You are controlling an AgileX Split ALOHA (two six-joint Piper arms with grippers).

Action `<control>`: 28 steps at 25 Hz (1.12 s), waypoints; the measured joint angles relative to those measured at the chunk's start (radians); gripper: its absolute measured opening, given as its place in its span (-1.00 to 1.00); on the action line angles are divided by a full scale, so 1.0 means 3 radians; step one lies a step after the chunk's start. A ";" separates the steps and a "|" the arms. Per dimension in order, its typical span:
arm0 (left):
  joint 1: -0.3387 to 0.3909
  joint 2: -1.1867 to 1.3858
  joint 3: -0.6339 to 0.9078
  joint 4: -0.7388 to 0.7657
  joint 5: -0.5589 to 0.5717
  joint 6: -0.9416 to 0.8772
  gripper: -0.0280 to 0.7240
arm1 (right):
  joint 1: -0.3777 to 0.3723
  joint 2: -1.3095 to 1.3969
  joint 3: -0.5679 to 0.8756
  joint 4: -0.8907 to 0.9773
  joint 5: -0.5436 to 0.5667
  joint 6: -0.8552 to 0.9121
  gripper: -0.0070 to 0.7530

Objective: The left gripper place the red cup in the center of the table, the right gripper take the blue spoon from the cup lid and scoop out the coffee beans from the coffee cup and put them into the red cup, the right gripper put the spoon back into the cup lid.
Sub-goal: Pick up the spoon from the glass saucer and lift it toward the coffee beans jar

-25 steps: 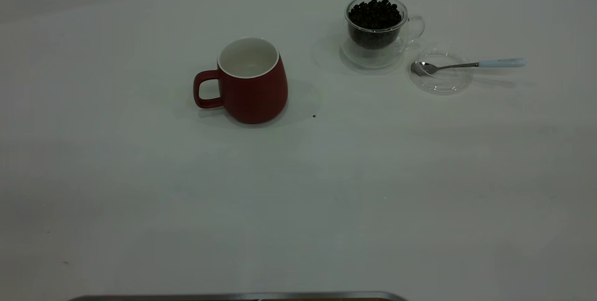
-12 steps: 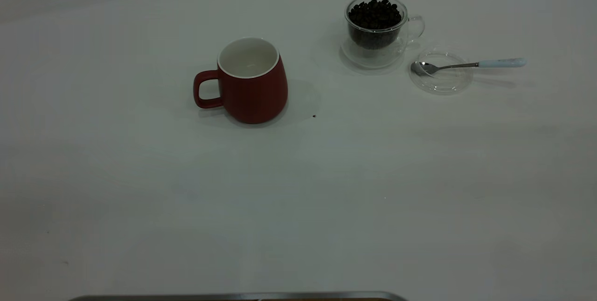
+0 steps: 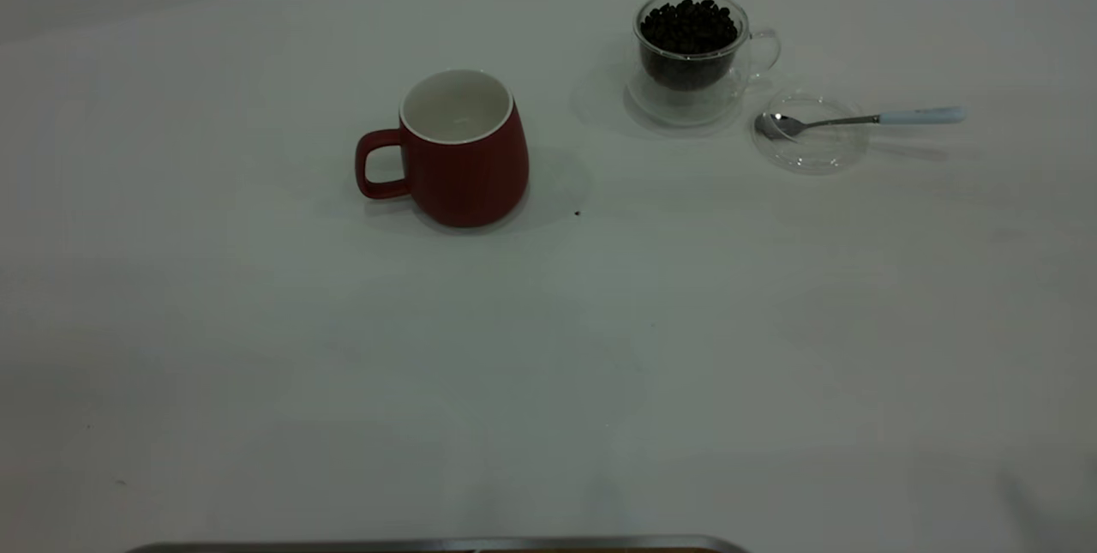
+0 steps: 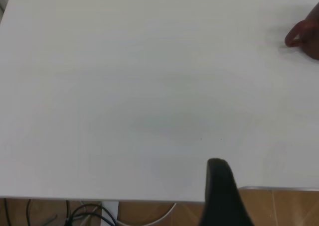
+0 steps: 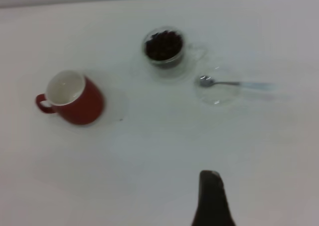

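While high off the table [image 3: 257,347], neither gripper visible from outside; 1 dark finger each for the left gripper [image 4: 222,193] and right gripper [image 5: 212,198], jaw state impossible to tell. Red cup [image 3: 464,148] upright mid-table, empty. Coffee cup [image 3: 691,51] full of coffee beans [image 3: 689,26]. Blue spoon [image 3: 861,119] bowl-down in the cup lid [image 3: 810,141], just beside it.

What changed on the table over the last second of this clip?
Nothing visibly moved. The red cup stands in the same spot with its handle toward the left arm's side, the coffee cup is just as full of coffee beans, and the blue spoon lies with its bowl in the cup lid as before. No gripper enters the exterior view.
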 joint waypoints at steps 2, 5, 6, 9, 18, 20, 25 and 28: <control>0.0000 0.0000 0.0000 0.0000 0.0000 0.0000 0.50 | 0.0000 0.0475 -0.0076 0.0206 -0.0158 -0.0147 0.58; 0.0000 0.0000 0.0000 0.0000 0.0000 0.0000 0.50 | 0.0000 0.1188 -0.0204 0.0566 -0.0267 -0.0491 0.58; 0.0000 0.0000 0.0000 0.0000 0.0000 0.0000 0.50 | 0.0000 0.1426 -0.0247 0.0725 -0.0293 -0.0644 0.57; 0.0000 0.0000 0.0000 0.0000 0.0000 0.0000 0.50 | 0.0000 0.2049 -0.0362 0.1249 -0.0377 -0.1175 0.57; 0.0000 0.0000 0.0000 0.0000 0.0000 0.0000 0.50 | -0.0020 0.3036 -0.0567 0.2153 -0.0695 -0.2116 0.57; 0.0000 0.0000 0.0000 0.0000 0.0000 0.0000 0.50 | -0.0096 0.3116 -0.0571 0.2215 -0.0718 -0.2153 0.57; 0.0000 0.0000 0.0000 0.0000 0.0000 0.0000 0.50 | -0.0476 0.3362 -0.0575 0.2464 -0.0611 -0.2439 0.57; 0.0000 0.0000 0.0000 0.0000 0.0000 0.0000 0.50 | -0.0662 0.3553 -0.0612 0.2720 -0.0455 -0.2703 0.57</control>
